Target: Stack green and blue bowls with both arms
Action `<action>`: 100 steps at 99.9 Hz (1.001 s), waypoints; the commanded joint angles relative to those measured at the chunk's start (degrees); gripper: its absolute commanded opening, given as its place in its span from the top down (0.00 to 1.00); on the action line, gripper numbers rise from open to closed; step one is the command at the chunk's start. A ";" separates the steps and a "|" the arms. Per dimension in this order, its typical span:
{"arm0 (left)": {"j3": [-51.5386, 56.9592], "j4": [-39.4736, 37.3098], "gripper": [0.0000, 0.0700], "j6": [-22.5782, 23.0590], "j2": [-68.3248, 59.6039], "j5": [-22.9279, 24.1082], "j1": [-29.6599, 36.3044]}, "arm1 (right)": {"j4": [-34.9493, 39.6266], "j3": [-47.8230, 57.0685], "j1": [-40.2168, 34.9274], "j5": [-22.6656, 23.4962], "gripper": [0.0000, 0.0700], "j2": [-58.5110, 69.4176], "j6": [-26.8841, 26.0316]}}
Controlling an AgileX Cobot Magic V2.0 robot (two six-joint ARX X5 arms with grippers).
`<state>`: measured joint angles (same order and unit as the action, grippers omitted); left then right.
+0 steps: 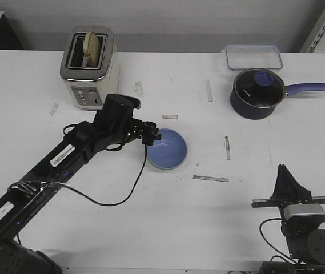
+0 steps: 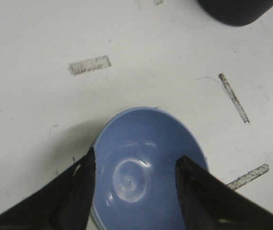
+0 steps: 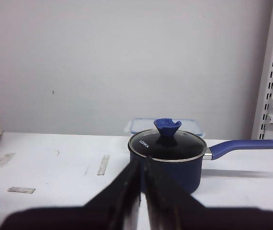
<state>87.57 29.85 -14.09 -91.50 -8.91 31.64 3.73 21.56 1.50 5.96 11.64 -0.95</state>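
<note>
The light blue bowl (image 1: 167,149) sits upright mid-table; it fills the lower middle of the left wrist view (image 2: 146,167). A thin pale green edge (image 2: 93,218) shows under its rim, so the green bowl seems to lie nested beneath it, otherwise hidden. My left gripper (image 1: 152,136) is open just over the bowl's left side. In its wrist view the gripper (image 2: 136,157) has one finger at the outer rim and the other over the inside, holding nothing. My right gripper (image 1: 284,170) is shut and empty at the front right, pointing roughly level toward the back; its wrist view (image 3: 142,163) shows the jaws together.
A dark navy saucepan (image 1: 256,93) with a glass lid and long handle stands at the back right, with a clear lidded box (image 1: 253,56) behind it. A toaster (image 1: 89,65) with bread stands at the back left. Grey tape marks (image 1: 211,178) dot the table.
</note>
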 commanded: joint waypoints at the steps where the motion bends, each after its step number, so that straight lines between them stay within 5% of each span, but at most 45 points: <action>1: -2.14 -3.58 0.53 7.72 1.90 0.13 0.33 | -0.70 0.24 -0.02 -0.02 0.99 -0.07 -0.74; 26: -18.34 -23.54 0.57 16.76 14.86 0.42 -1.95 | -0.70 0.24 -0.02 -0.02 0.99 -0.07 -0.74; 46: -31.39 -34.51 0.95 16.76 26.23 6.69 -5.73 | -0.70 0.24 -0.02 -0.02 0.99 -0.07 -0.74; 52: -34.34 -34.88 1.00 16.72 29.33 8.83 -7.19 | -0.70 0.24 -0.02 -0.02 0.99 -0.07 -0.74; 100: -55.45 -34.67 1.00 16.41 52.54 10.43 -22.21 | -0.70 0.24 -0.02 -0.02 0.99 -0.07 -0.74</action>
<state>33.74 -4.12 2.04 -41.01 1.41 10.44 3.73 21.56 1.50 5.96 11.64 -0.95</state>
